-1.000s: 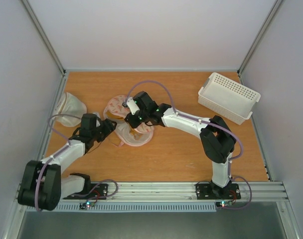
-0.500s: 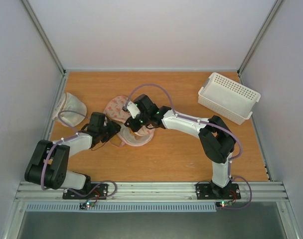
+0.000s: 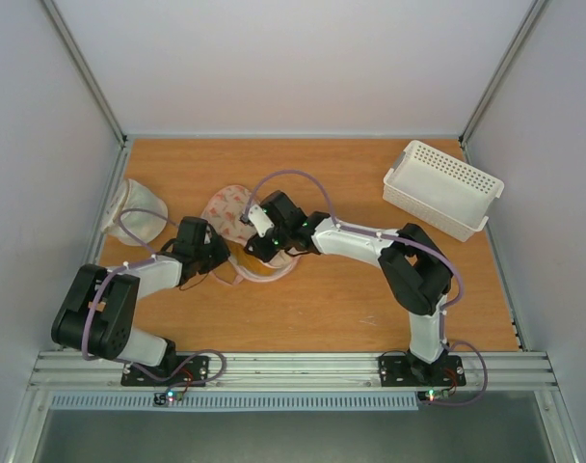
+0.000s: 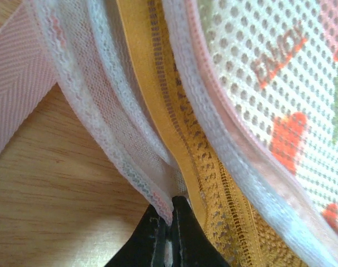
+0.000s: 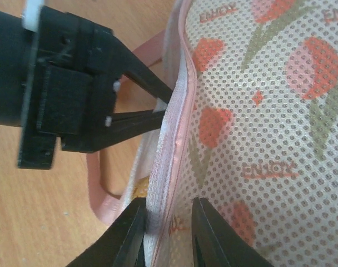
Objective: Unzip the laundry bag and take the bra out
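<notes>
The laundry bag (image 3: 233, 210) lies mid-table, cream mesh with red prints, its zipper edge parted. My left gripper (image 4: 170, 207) is shut on the white lower edge of the opening, beside the pink loop (image 4: 16, 105). The mustard bra (image 4: 199, 172) shows inside the gap, under the printed upper flap (image 4: 269, 83). My right gripper (image 5: 168, 208) has its jaws slightly apart around the pink edge of that upper flap (image 5: 258, 111). A sliver of the bra (image 5: 137, 181) shows below it. In the top view the left gripper (image 3: 223, 257) and right gripper (image 3: 254, 246) are close together at the bag's left-middle.
A white perforated basket (image 3: 442, 188) stands at the back right. An off-white mesh sack (image 3: 134, 207) lies by the left wall. The left gripper (image 5: 160, 103) sits close in front of the right wrist camera. Bare wooden table (image 3: 351, 309) lies toward the front.
My left gripper has come down onto the bag's lower edge and shut on it. The right gripper has come down a little toward it, and its jaws have parted.
</notes>
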{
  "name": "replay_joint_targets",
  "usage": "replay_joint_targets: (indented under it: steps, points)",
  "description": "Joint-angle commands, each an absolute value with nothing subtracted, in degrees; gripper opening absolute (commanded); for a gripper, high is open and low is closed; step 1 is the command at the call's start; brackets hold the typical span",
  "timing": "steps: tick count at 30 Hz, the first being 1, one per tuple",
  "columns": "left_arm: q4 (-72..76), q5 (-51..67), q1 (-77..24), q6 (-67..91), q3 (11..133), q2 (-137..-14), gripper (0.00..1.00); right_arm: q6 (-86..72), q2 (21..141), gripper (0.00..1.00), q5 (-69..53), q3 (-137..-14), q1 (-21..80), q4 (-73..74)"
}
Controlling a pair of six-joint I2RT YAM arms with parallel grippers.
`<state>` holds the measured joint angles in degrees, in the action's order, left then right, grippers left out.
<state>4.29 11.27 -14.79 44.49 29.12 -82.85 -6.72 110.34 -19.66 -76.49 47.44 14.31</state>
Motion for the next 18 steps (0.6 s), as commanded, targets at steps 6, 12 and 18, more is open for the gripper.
replay_joint_targets:
  steps: [6,12,18]
  points:
    - [8.0,10.77,-15.01,42.29,28.12,-81.28,0.01,-5.09,111.42,0.14,-10.9,-75.68,47.2,12.76]
    - [7.3,10.06,-15.02,41.86,27.05,-80.23,0.01,-5.95,109.3,0.01,-9.58,-76.53,46.97,13.01]
    - [6.75,9.34,-15.03,41.05,25.42,-78.51,0.01,-11.01,104.74,0.01,-14.43,-76.89,42.3,11.78]
